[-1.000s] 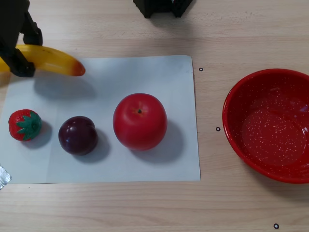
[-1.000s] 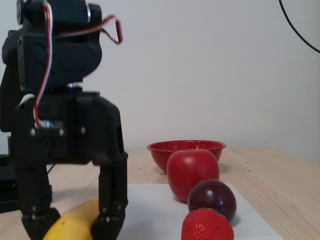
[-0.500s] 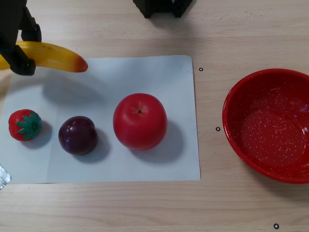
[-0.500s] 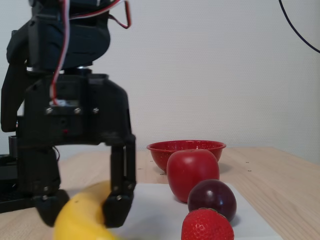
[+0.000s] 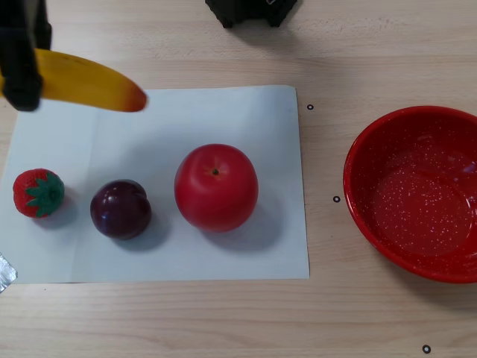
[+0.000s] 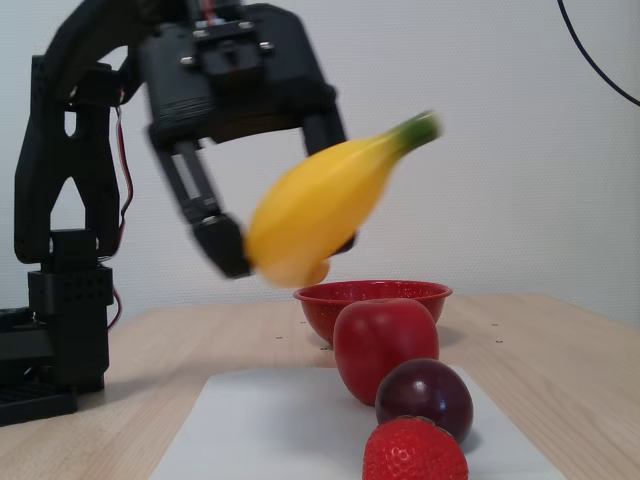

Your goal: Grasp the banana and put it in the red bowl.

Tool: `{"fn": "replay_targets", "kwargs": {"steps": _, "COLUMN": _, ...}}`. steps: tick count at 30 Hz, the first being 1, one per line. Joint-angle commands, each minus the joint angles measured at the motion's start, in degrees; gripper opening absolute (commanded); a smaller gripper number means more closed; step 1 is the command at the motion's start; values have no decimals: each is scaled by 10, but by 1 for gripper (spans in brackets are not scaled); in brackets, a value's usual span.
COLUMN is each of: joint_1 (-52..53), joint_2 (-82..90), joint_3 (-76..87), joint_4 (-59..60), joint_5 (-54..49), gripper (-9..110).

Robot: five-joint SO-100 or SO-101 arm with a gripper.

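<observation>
Fixed view: the gripper hangs well above the table with its two black fingers pinching the banana, which is held clear of every surface and tilted, green stem up and to the right, blurred by motion. One finger shows plainly on the left of the fruit; the other is mostly hidden behind it. Below and to the right of the gripper sits the red bowl, with the red apple, the dark plum and the strawberry lined up in front of it on the white paper.

Other view, looking down: the gripper is at the upper left edge, clamped on the banana, whose orange-red tip points right over the corner of the white paper. The strawberry, plum and apple lie below the gripper on the paper; the red bowl rests well away to the right on the wooden table.
</observation>
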Motion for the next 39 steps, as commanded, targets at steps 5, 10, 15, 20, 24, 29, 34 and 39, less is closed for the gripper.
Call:
{"fn": "replay_targets", "kwargs": {"steps": 5, "joint_1": 85, "joint_2": 134, "joint_3": -7, "joint_4": 19, "joint_5": -54, "gripper": 0}}
{"fn": "replay_targets", "kwargs": {"steps": 10, "joint_1": 163, "joint_2": 148, "joint_3": -2, "joint_4": 19, "joint_5": -99, "gripper": 0}}
{"fn": "replay_targets", "kwargs": {"steps": 15, "joint_1": 244, "joint_2": 155, "joint_3": -2, "joint_4": 19, "joint_5": -142, "gripper": 0}}
{"fn": "replay_targets", "kwargs": {"steps": 20, "joint_1": 323, "joint_2": 151, "joint_3": -8, "joint_4": 19, "joint_5": -185, "gripper": 0}}
{"fn": "replay_targets", "kwargs": {"steps": 24, "joint_1": 391, "joint_2": 144, "joint_3": -16, "joint_4": 19, "joint_5": -222, "gripper": 0}}
{"fn": "replay_targets", "kwargs": {"steps": 29, "joint_1": 481, "joint_2": 131, "joint_3": -31, "joint_4": 19, "joint_5": -274, "gripper": 0}}
{"fn": "replay_targets", "kwargs": {"steps": 34, "joint_1": 559, "joint_2": 113, "joint_3": -47, "joint_4": 19, "joint_5": -316, "gripper": 0}}
{"fn": "replay_targets", "kwargs": {"steps": 39, "joint_1": 621, "joint_2": 91, "joint_3": -59, "joint_4": 18, "joint_5": -352, "gripper": 0}}
